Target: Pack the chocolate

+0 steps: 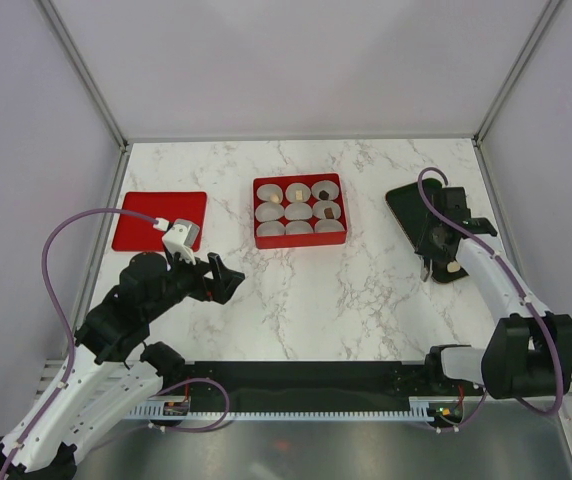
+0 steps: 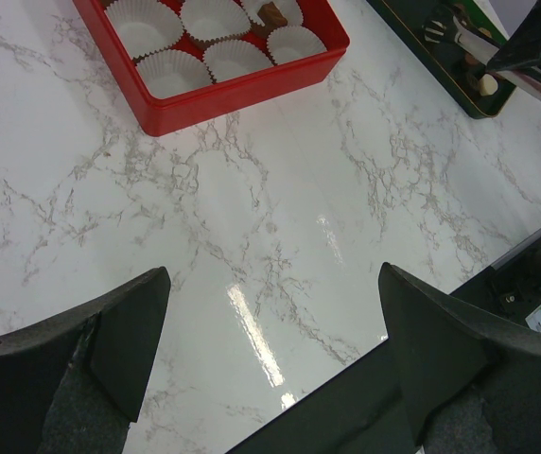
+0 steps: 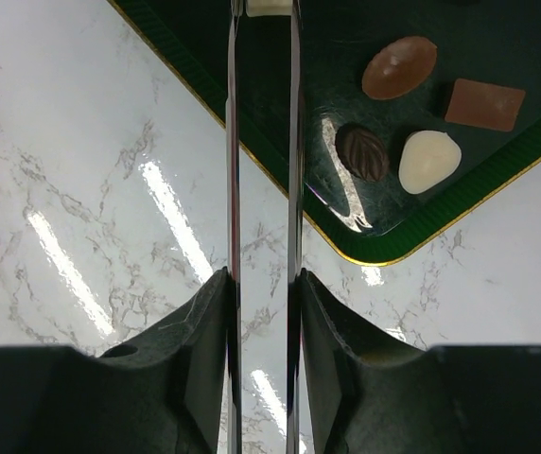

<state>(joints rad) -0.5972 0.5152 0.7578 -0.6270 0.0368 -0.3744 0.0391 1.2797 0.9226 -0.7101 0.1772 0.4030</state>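
The right gripper [image 3: 263, 38], carrying two long thin metal blades, is hanging over a corner of the dark tray with the green ribbed rim [image 3: 441, 222]. It is pinching what looks like a small cream-white chocolate piece [image 3: 269, 6] between the blade tips, so the pick-up step seems to be in hand. Four more chocolates are lying loose on the tray: a tan oval [image 3: 399, 68], a brown square [image 3: 484, 104], a dark ribbed lump [image 3: 361, 153] and a cream-white drop [image 3: 430, 161]. The next move is probably calling for a clean lift and a carry left to an empty white paper cup [image 2: 174, 74] in the red nine-compartment box [image 1: 299, 238], where a few cups are already holding pieces. The left gripper [image 2: 270, 359] is idling, spread wide above the glossy white marble-patterned surface [image 1: 366, 300]. A flat red lid [image 1: 159, 220] is lying far left, and pale walls with metal posts [image 1: 86, 75] are enclosing everything.
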